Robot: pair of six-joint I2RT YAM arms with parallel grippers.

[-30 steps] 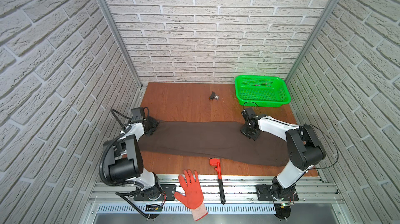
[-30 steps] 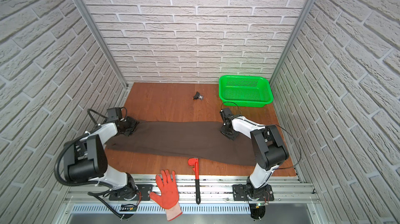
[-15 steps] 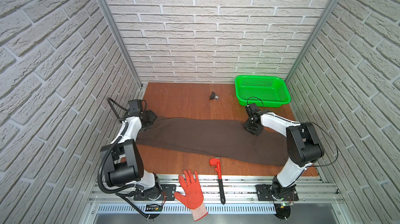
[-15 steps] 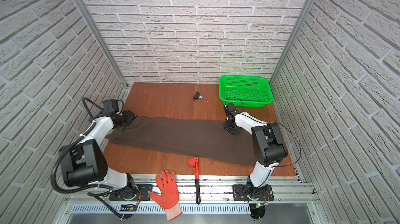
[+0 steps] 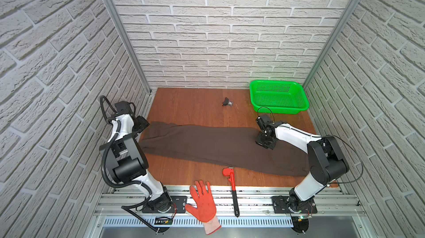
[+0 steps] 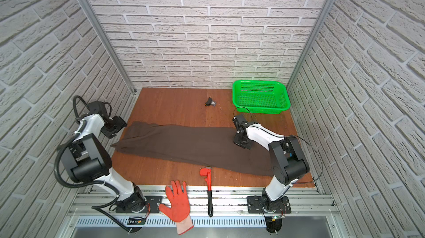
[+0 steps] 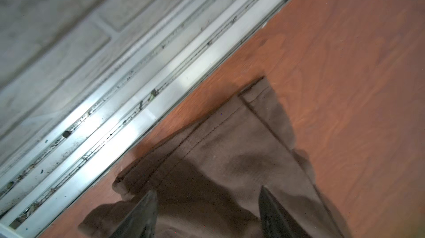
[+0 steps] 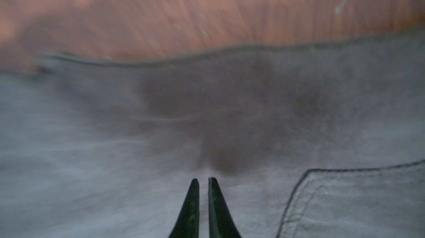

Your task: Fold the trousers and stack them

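The dark brown trousers (image 5: 207, 145) (image 6: 184, 143) lie flat across the wooden table in both top views, leg hems at the left and the waist end at the front right. My left gripper (image 5: 140, 125) (image 6: 115, 127) hangs at the left table edge beside the hems. In the left wrist view it (image 7: 207, 189) is open, its fingers wide apart over the hemmed leg end (image 7: 230, 145) and not touching it. My right gripper (image 5: 264, 141) (image 6: 241, 143) (image 8: 203, 179) is shut and empty just above the cloth near the trousers' far edge, beside pocket stitching (image 8: 322, 191).
A green basket (image 5: 279, 110) stands at the back right. A small black object (image 5: 226, 102) lies behind the trousers. A red pipe wrench (image 5: 231, 184) and an orange glove (image 5: 203, 200) lie at the front edge. An aluminium rail (image 7: 128, 110) borders the left side.
The leg end has shifted toward the back of the table. My left gripper let go of it and drew back left to the edge. My right gripper opened briefly, shut again and barely moved.
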